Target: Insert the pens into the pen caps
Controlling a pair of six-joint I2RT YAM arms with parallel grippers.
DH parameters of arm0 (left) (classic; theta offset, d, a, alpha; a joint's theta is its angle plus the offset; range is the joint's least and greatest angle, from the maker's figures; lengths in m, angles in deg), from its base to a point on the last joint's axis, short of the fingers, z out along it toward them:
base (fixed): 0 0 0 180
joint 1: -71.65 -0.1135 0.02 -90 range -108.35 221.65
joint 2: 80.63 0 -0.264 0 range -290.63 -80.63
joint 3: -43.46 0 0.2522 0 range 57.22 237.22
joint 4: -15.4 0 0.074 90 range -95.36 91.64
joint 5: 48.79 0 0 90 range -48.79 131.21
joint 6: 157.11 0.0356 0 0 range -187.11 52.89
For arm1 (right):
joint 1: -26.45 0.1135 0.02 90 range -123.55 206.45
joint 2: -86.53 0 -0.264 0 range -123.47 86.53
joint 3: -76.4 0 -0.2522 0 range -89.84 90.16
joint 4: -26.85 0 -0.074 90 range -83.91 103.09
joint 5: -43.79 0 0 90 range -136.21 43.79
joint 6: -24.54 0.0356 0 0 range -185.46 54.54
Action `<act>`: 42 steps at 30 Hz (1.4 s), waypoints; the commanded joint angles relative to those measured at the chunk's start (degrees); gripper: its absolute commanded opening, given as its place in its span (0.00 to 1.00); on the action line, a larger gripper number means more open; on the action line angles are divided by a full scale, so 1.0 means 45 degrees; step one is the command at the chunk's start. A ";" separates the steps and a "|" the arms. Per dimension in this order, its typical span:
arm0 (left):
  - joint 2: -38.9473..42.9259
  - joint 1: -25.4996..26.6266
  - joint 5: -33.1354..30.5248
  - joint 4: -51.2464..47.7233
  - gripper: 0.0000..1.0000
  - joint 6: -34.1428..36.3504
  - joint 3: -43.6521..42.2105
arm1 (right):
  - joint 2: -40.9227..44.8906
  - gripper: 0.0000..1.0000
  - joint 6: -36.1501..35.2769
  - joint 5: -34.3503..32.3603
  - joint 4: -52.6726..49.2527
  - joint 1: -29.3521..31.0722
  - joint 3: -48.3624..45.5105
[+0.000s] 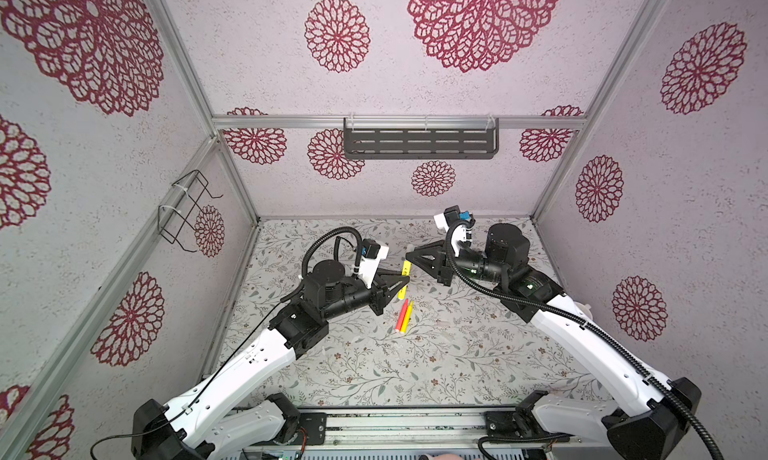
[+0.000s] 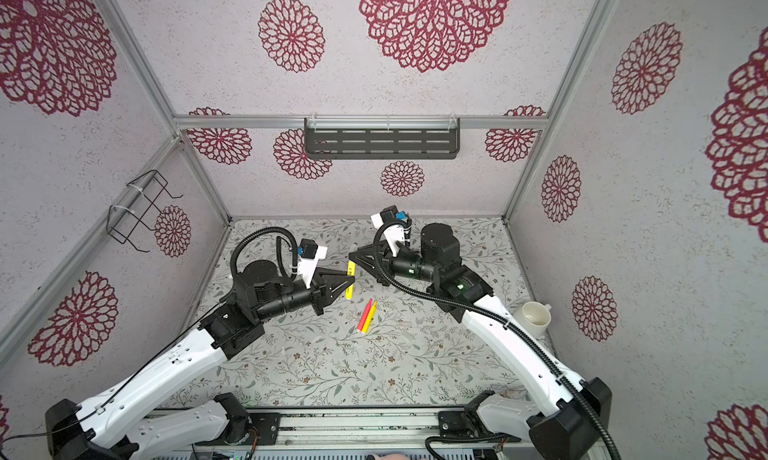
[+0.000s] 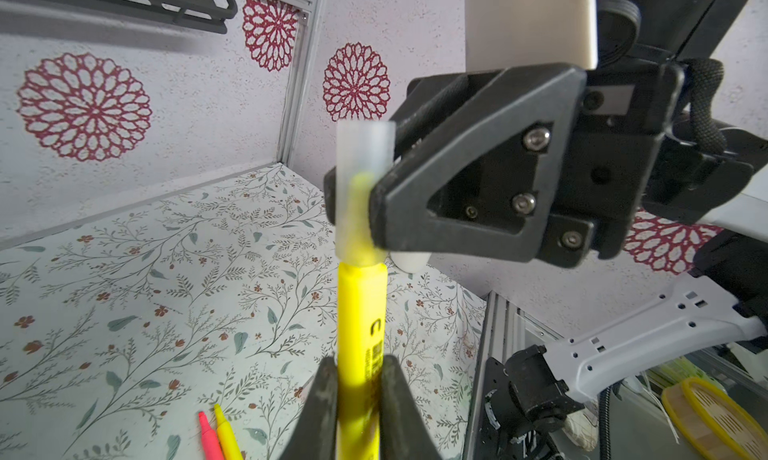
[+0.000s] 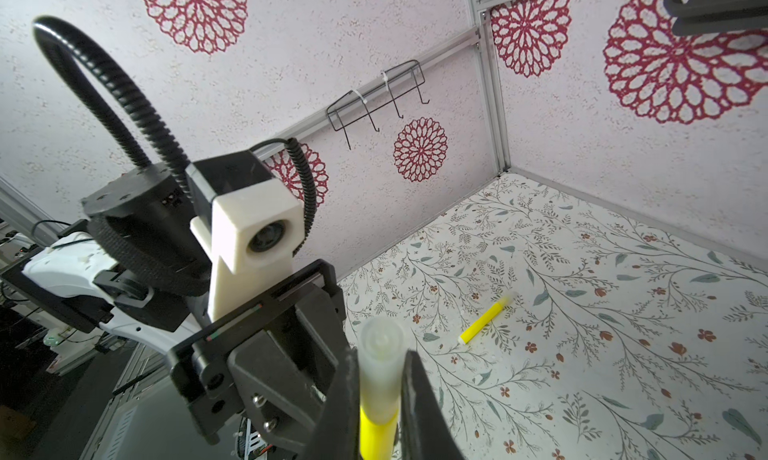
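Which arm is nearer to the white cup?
Right. The right arm passes close beside the cup; the left arm is far off on the opposite side.

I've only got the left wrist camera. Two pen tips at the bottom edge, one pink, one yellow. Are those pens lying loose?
Observer: Yes, the pink pen and a yellow pen lie full length, side by side, on the table.
Operator: Any other pens?
Observer: One: the right wrist view shows another yellow pen on the table, far end seemingly in a clear cap.
Operator: Where are the tools?
Observer: In both top views the left tool, shut on the held pen, meets the right tool, shut on the held cap, just beyond the pair's tips.
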 commanded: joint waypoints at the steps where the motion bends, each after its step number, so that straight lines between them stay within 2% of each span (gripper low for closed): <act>1: 0.0609 -0.0251 -0.2004 0.1772 0.00 -0.0224 0.0094 | 0.0331 0.00 0.0138 -0.0289 -0.0689 0.0286 -0.0558; 3: 0.0603 -0.0281 -0.1873 0.1870 0.00 -0.0236 0.0154 | 0.0420 0.00 0.0180 -0.0547 -0.0541 0.0403 -0.0776; 5: 0.0562 -0.0289 -0.1456 0.2060 0.00 -0.0201 0.0181 | 0.0497 0.00 0.0220 -0.0192 -0.0070 0.0455 -0.1059; 9: 0.0553 -0.0595 -0.0007 0.2877 0.00 -0.0530 0.0061 | 0.0464 0.00 0.0144 0.1113 0.0653 0.0436 -0.1506; 11: 0.0684 -0.0810 0.0692 0.3640 0.00 -0.0854 -0.0207 | 0.0283 0.00 0.0159 0.2298 0.1054 0.0401 -0.1602; 14: 0.0889 -0.1173 0.1207 0.4336 0.00 -0.1348 -0.0421 | -0.0050 0.00 0.0229 0.3277 0.1024 0.0309 -0.1389; 19: 0.1207 -0.1508 0.1452 0.4397 0.00 -0.1440 -0.0580 | -0.0070 0.00 0.0046 0.3623 0.0753 0.0221 -0.1118; 23: 0.1036 -0.1759 0.2936 0.4666 0.00 -0.1798 -0.0451 | -0.0098 0.00 -0.0182 0.4689 0.0855 0.0062 -0.0945; 25: 0.0942 -0.1822 0.3516 0.4732 0.00 -0.1937 -0.0367 | -0.0206 0.00 0.0084 0.5412 0.1319 -0.0236 -0.0914; 28: 0.1016 -0.1941 0.3857 0.4831 0.00 -0.2080 -0.0362 | -0.0440 0.00 0.1285 0.6462 0.2944 -0.0687 -0.1049; 35: 0.1479 -0.2151 0.3567 0.5635 0.00 -0.2553 -0.0734 | -0.0705 0.00 0.0909 0.6523 0.2636 -0.0629 -0.0787; 42: 0.0789 -0.2409 0.5262 0.7879 0.00 -0.4355 -0.0770 | -0.0596 0.00 0.0516 0.6664 0.2798 -0.0501 -0.0852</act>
